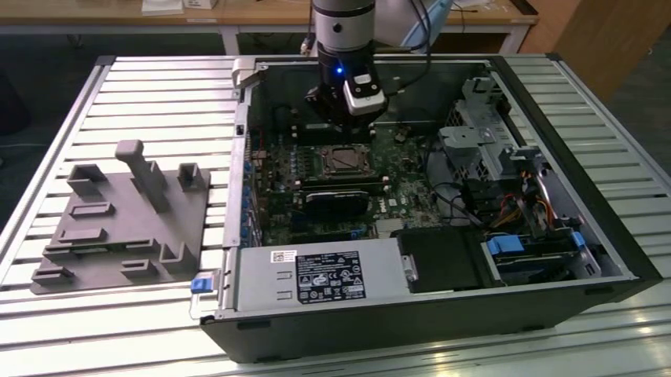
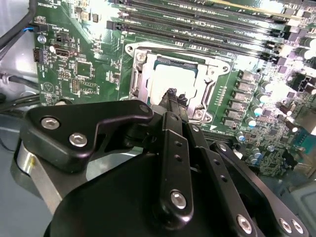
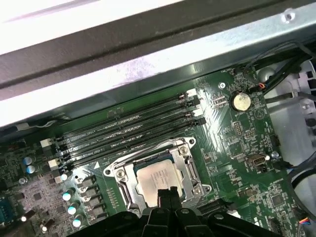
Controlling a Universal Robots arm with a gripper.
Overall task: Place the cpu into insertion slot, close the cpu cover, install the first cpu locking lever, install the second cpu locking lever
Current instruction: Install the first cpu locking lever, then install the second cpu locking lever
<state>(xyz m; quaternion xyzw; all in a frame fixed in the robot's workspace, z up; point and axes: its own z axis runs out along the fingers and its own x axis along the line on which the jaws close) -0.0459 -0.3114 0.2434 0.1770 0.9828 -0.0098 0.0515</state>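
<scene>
The cpu (image 2: 170, 76) (image 3: 157, 175), a silvery square chip, sits in the insertion slot (image 2: 175, 61) on the green board. The grey metal cpu cover (image 2: 217, 74) (image 3: 186, 159) lies flat around it as a frame, with the chip showing through its window. My gripper (image 2: 173, 96) (image 3: 166, 196) hangs just above one edge of the chip, its two black fingers pressed together with nothing between them. In the exterior view the gripper (image 1: 344, 118) is inside the open computer case, directly over the socket (image 1: 344, 161). I cannot make out how the locking levers stand.
Long black memory slots (image 3: 128, 133) run beside the socket, with a row of capacitors (image 3: 69, 197) at one end. A black module (image 1: 338, 196), a power supply (image 1: 314, 279) and a drive cage with cables (image 1: 504, 181) crowd the case. A grey fixture (image 1: 115, 220) stands at the exterior view's left.
</scene>
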